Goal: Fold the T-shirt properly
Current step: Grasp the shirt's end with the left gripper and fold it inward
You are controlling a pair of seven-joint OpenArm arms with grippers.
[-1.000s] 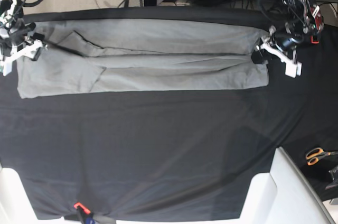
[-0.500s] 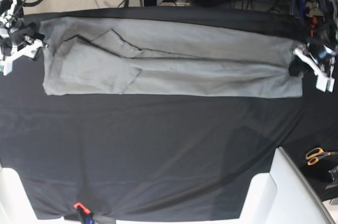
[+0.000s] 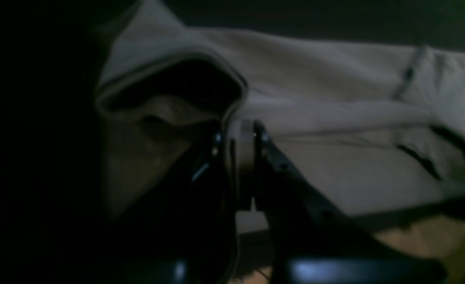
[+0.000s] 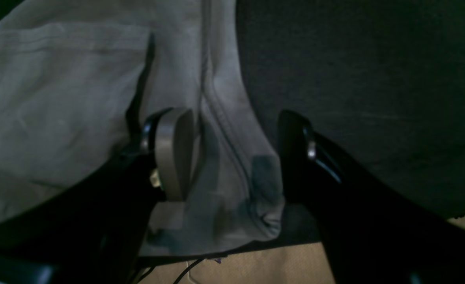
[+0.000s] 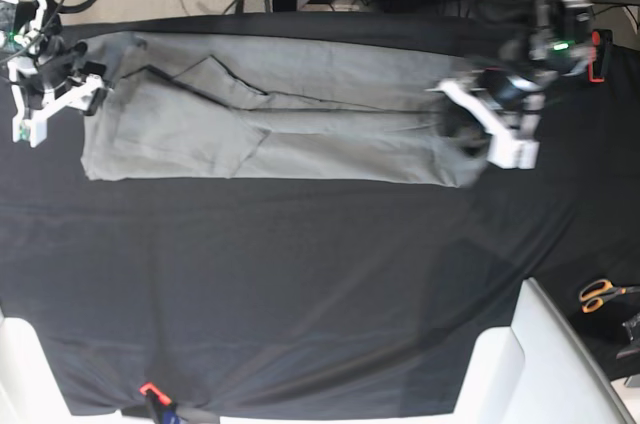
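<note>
T-shirt (image 5: 290, 129): long grey band along far side of bench (image 5: 300, 284), soft, limp, I expect sag. Left gripper (image 3: 238, 136) clamped on its hem end; right gripper (image 4: 236, 154) jaws apart, straddling opposite edge. I'd grip corners.

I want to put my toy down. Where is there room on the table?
The wide black cloth in front of the T-shirt is bare, down to the white corners. The back strip is crowded: the shirt, with an end effector at each end. Orange scissors lie at the side.

Grey T-shirt (image 5: 300, 129), long folded band
</note>
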